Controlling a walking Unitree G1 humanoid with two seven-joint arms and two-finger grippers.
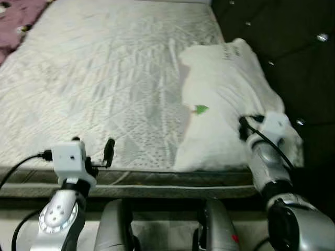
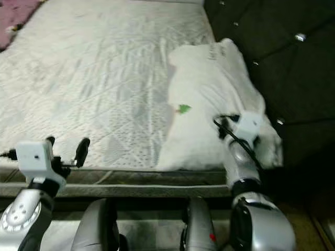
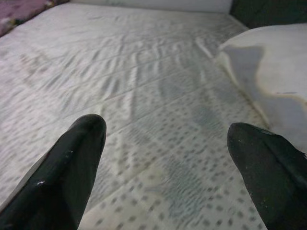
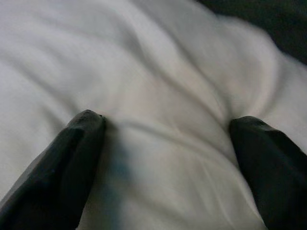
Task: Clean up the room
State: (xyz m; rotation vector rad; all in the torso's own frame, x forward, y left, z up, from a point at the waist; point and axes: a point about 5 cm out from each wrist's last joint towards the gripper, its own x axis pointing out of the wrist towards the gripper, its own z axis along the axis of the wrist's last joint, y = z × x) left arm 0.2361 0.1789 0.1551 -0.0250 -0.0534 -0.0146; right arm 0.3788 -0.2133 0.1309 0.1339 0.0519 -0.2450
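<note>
Right gripper (image 4: 165, 129) presses spread fingers into the white pillow (image 1: 220, 104) lying at the mattress's (image 1: 94, 83) right, against the dark headboard (image 1: 282, 42). Left gripper (image 3: 165, 139) hovers open near the mattress edge. Closing shallow might pinch only loose fabric, so the pillow sags free.

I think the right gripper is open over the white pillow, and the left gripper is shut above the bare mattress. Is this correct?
Not quite: the left gripper is open too. The left wrist view shows its two black fingers spread wide apart above the bare mattress. The rest holds: the right gripper is open over the white pillow.
</note>
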